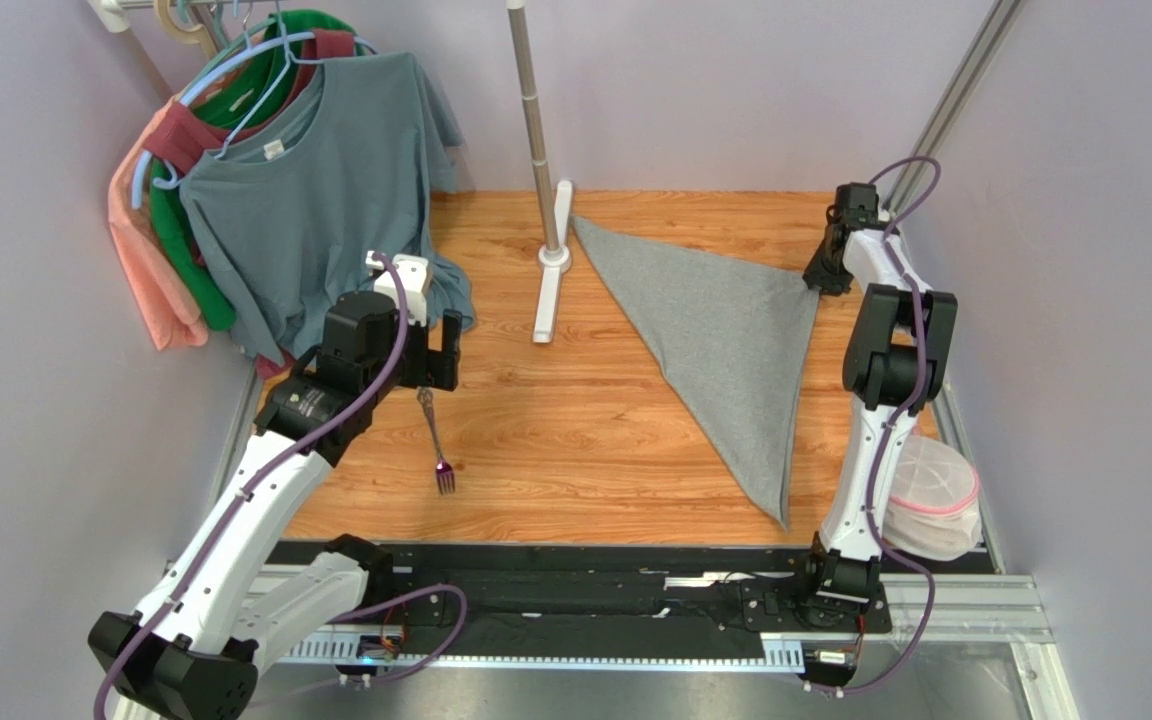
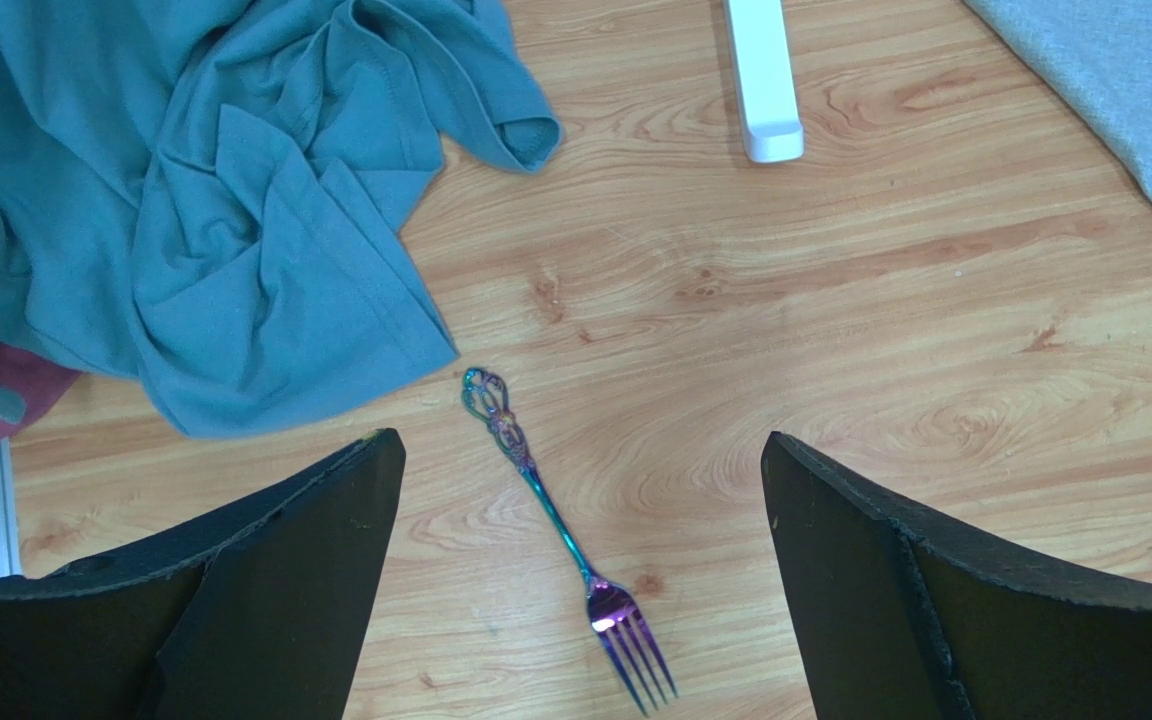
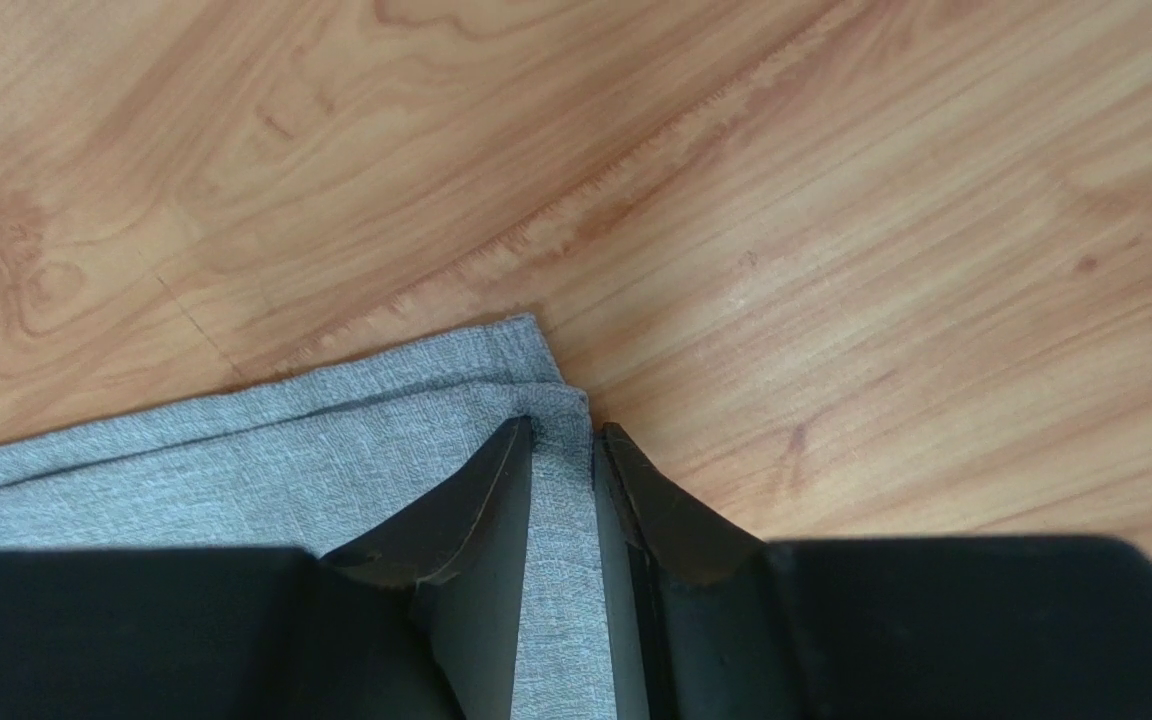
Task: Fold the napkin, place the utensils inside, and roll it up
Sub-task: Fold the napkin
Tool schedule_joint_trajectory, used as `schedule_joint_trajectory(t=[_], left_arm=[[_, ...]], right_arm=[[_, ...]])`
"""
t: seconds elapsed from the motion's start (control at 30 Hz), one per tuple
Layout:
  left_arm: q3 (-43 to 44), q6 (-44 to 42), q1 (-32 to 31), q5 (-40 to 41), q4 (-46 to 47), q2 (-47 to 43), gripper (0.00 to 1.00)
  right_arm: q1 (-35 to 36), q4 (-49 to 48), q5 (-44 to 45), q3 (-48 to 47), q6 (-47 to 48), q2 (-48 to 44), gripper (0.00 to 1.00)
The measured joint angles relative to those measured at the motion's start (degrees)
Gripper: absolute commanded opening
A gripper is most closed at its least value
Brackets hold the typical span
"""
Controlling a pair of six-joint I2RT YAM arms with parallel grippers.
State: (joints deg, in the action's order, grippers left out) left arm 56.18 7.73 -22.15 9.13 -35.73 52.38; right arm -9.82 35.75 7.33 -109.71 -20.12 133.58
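The grey napkin (image 1: 717, 338) lies on the wooden table folded into a triangle, its long point toward the near edge. My right gripper (image 1: 823, 270) is at its far right corner. In the right wrist view the right gripper (image 3: 564, 431) stands nearly closed, with a ridge of the napkin (image 3: 312, 450) between the closing jaws at that doubled corner. The fork (image 1: 437, 443), slim with a purple-blue sheen, lies on the table at the left, tines toward the near edge. My left gripper (image 1: 425, 360) hovers above its handle end. In the left wrist view the fork (image 2: 560, 525) lies between the wide-open fingers of the left gripper (image 2: 579, 441), untouched.
Several T-shirts on hangers (image 1: 312, 180) droop onto the table's far left; the blue-grey one (image 2: 237, 195) bunches close to the fork's handle. A metal pole (image 1: 537, 120) stands on a white base (image 1: 552, 278) at the back middle. A clear plastic container (image 1: 935, 495) sits off the right edge.
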Motion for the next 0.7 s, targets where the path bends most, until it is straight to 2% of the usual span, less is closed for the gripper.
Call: schedule_joint_trajectory(t=[0.2, 0.6, 0.7], left_arm=[[0.00, 0.02, 0.00, 0.00, 0.04, 0.11, 0.98], [0.00, 0.02, 0.00, -0.04, 0.22, 0.72, 0.98], [0.00, 0.02, 0.00, -0.07, 0.22, 0.74, 0.98]], right_arm=[[-0.09, -0.26, -0.09, -0.96, -0.09, 0.63, 0.21], [-0.11, -0.90, -0.07, -0.96, -0.20, 0.63, 0.22], [-0.11, -1.07, -0.07, -0.96, -0.17, 0.63, 0.17]])
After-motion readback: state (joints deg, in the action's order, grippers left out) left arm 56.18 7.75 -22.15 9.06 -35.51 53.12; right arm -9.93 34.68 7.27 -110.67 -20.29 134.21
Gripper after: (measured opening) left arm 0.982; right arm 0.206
